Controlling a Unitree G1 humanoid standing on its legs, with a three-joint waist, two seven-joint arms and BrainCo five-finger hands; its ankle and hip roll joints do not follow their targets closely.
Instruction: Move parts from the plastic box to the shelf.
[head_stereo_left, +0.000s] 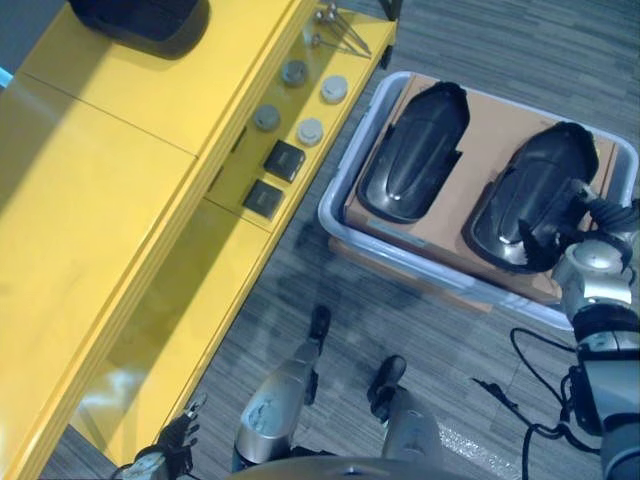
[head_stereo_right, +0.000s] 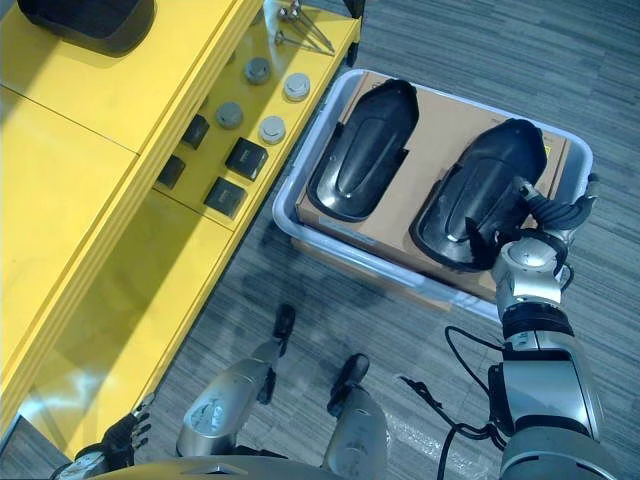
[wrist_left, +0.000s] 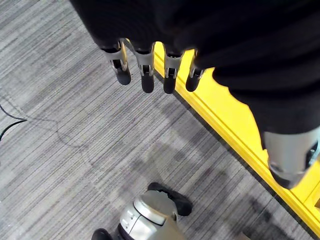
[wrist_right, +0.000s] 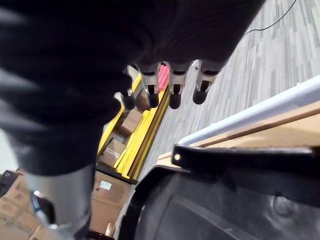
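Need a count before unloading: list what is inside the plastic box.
The box holds two black moulded parts lying side by side on brown cardboard. Whatever is under the cardboard is covered. The right hand hovers over the right-side part.

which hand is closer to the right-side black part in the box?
Right. The right hand hovers at that black part in the box; the left hand hangs low by the yellow shelf, far away.

A workshop or warehouse: yellow shelf (head_stereo_left: 120, 200) with parts, grey carpet floor (head_stereo_left: 480, 30), stacked cardboard boxes (wrist_right: 112, 150).
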